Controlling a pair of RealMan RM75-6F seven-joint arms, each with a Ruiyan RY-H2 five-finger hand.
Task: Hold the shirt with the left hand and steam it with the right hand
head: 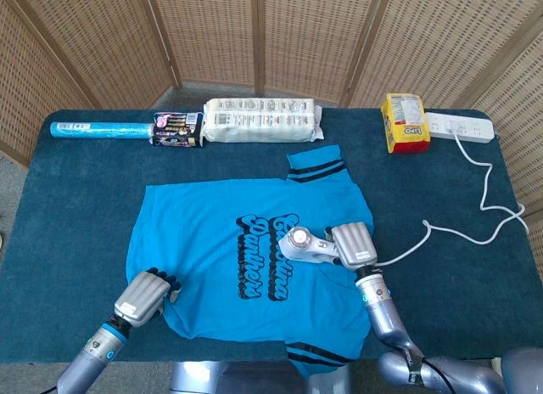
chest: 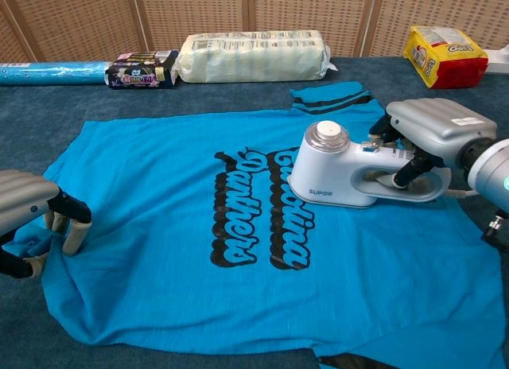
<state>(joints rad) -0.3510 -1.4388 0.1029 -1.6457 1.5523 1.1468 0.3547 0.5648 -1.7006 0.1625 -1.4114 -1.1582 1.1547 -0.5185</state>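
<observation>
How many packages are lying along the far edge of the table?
4: blue roll far left, dark pack beside it, white pack mid, yellow bag right.

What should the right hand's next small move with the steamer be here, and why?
Probably a slide of the steamer leftward across the black print. The right hand grips its handle with the steamer resting on the shirt, and the left hand pins the hem, so the cloth should stay taut.
</observation>
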